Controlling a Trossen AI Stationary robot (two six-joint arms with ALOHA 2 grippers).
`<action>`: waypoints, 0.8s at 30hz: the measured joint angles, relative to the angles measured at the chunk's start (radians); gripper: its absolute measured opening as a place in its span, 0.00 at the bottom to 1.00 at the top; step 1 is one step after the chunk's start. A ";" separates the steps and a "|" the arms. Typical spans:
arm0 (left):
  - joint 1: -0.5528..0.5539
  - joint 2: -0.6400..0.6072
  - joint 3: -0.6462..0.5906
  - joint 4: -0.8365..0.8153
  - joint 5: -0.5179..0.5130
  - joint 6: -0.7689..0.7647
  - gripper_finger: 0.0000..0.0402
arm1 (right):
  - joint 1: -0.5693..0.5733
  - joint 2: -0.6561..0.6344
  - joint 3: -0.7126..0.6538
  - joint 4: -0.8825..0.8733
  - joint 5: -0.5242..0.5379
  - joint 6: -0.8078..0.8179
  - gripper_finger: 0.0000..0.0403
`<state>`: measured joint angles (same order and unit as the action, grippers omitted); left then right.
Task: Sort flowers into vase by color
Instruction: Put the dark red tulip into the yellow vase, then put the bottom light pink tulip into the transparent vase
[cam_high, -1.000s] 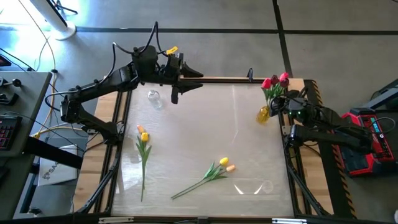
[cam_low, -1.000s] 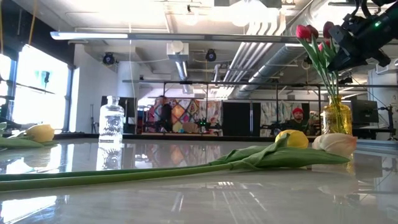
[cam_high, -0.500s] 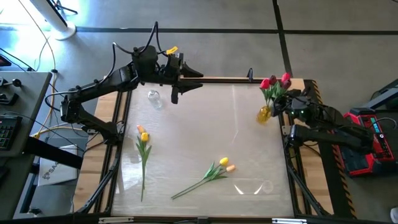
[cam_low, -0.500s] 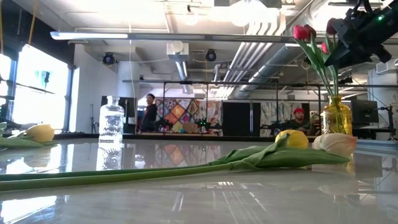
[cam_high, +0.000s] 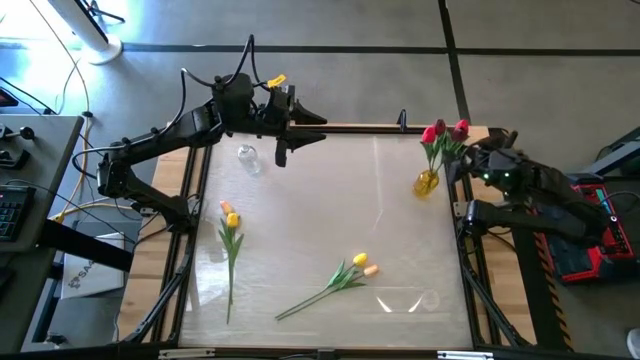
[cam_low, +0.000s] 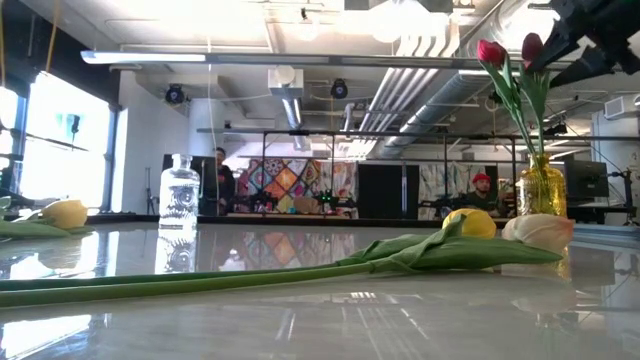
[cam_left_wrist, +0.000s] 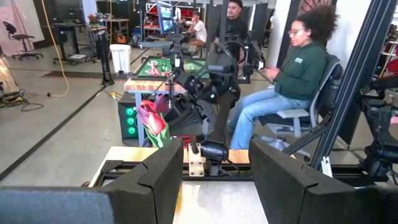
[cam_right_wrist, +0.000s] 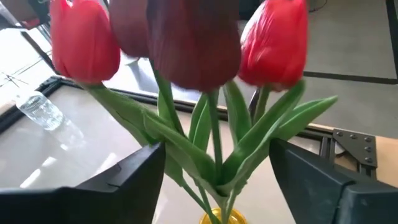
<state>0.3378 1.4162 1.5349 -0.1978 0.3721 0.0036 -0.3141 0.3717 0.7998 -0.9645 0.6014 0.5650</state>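
Observation:
Red and dark maroon tulips (cam_high: 441, 132) stand with their stems in a small yellow vase (cam_high: 427, 183) at the table's far right. My right gripper (cam_right_wrist: 216, 147) is open just right of them, one finger on each side of the stems without touching. A clear glass vase (cam_high: 248, 159) stands at the far left. One yellow and one orange tulip (cam_high: 232, 219) lie at the left. Two more yellow and orange tulips (cam_high: 362, 265) lie flat near the middle front. My left gripper (cam_high: 300, 135) hangs open above the far edge, level, holding nothing.
The middle of the glossy table (cam_high: 320, 200) is bare between the two vases. Long green stems (cam_high: 310, 299) stretch toward the near edge. A person (cam_left_wrist: 292, 81) sits beyond the table's right side, and others stand farther back in the room.
My right gripper has opened and let go of the red tulips. It has then risen and drawn back toward the table's right edge. The tulips stay in the yellow vase, and their heads have swung slightly more upright.

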 joint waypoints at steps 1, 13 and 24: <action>0.000 0.000 0.000 0.000 0.000 0.000 0.43 | 0.000 0.000 0.011 -0.007 0.000 -0.002 0.69; 0.000 0.000 0.000 0.000 0.000 0.000 0.43 | 0.000 0.000 0.156 -0.043 0.060 -0.110 0.69; 0.000 0.000 0.000 0.000 0.000 0.000 0.43 | 0.000 0.048 0.334 -0.071 0.080 -0.253 0.69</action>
<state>0.3378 1.4162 1.5349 -0.1978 0.3719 0.0036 -0.3141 0.4194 1.1337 -1.0351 0.6819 0.3122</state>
